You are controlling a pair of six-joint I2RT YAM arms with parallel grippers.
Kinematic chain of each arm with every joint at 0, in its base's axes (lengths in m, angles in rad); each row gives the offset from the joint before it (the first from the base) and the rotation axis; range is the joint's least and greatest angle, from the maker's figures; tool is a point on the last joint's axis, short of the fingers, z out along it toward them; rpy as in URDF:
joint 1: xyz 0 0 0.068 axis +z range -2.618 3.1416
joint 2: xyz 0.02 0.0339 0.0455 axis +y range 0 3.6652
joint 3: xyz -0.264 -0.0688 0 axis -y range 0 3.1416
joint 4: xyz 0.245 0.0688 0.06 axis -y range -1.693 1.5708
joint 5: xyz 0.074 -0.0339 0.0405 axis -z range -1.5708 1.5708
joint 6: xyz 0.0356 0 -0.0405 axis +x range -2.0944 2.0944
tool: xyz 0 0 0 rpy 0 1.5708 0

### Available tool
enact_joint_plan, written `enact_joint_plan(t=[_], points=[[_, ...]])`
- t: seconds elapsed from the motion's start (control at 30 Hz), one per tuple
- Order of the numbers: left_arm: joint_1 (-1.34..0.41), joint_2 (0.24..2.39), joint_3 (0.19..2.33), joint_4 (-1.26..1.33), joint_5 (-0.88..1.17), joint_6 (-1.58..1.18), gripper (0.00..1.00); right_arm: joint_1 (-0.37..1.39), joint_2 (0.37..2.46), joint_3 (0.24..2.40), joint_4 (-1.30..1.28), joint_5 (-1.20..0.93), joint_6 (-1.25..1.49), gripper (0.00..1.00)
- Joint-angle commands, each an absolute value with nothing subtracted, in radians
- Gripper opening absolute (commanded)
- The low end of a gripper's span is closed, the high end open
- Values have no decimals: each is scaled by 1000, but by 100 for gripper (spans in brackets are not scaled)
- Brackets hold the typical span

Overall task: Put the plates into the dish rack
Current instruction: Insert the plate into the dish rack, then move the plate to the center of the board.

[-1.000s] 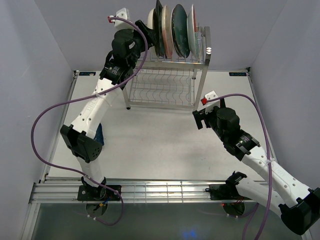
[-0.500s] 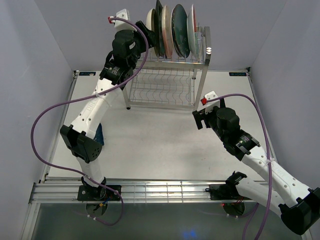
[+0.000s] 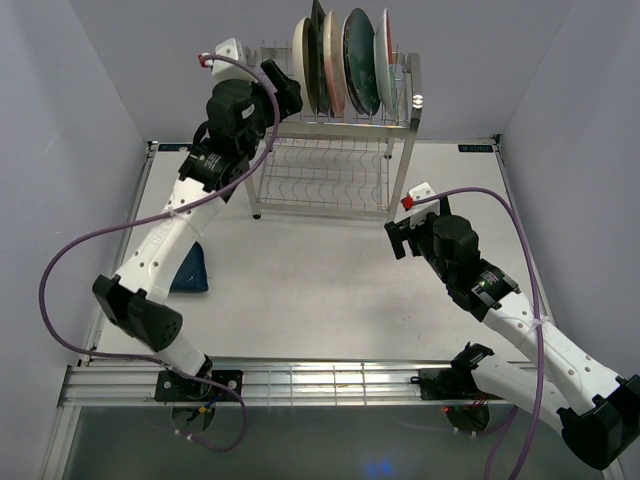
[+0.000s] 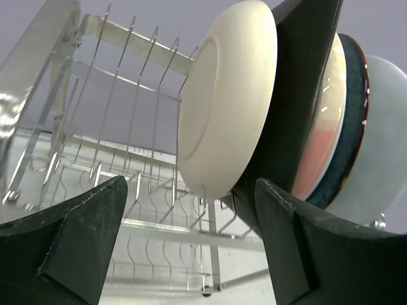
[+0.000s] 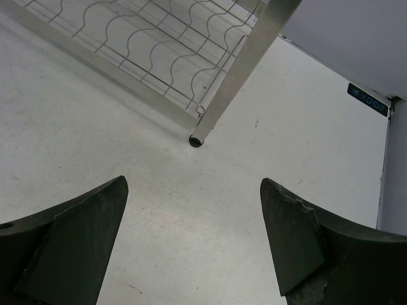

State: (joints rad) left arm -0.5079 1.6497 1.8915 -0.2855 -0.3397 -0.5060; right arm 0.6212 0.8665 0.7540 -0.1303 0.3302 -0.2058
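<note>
The dish rack (image 3: 408, 140) stands at the back of the table. Its top tier holds several plates on edge. From the left these are a cream plate (image 3: 300, 58), a dark one (image 3: 318, 50), a pink-and-cream one (image 3: 333, 62), a dark teal one (image 3: 360, 60) and a white one (image 3: 383, 52). My left gripper (image 3: 287, 92) hangs open just left of the cream plate (image 4: 226, 101), which stands clear of both fingers. My left gripper (image 4: 191, 222) holds nothing. My right gripper (image 3: 393, 240) is open and empty over the table, by the rack's front right leg (image 5: 241, 70).
A dark blue cloth (image 3: 192, 272) lies on the table at the left, partly hidden by my left arm. The rack's lower wire shelf (image 3: 325, 175) holds nothing. Purple cables loop off both arms. Grey walls close in both sides.
My left gripper has opened wider and drawn back left, away from the cream plate, which stays in the rack. The left arm's elbow has swung left. The right arm has not moved.
</note>
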Motion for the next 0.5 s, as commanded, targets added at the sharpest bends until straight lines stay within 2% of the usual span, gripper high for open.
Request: enact_joint_plan(t=[0.0, 0.13, 0.3, 0.47], points=[[-509, 1474, 1794, -288, -371, -557, 92, 617, 856, 762, -118, 322, -210, 90], [-508, 1329, 1640, -285, -380, -604, 98, 618, 847, 761, -118, 318, -212, 90], [-508, 1106, 1404, -296, -413, -690, 98, 618, 841, 759, -118, 313, -218, 90], [-509, 930, 1215, -385, -541, -768, 98, 618, 836, 759, -123, 305, -219, 90]])
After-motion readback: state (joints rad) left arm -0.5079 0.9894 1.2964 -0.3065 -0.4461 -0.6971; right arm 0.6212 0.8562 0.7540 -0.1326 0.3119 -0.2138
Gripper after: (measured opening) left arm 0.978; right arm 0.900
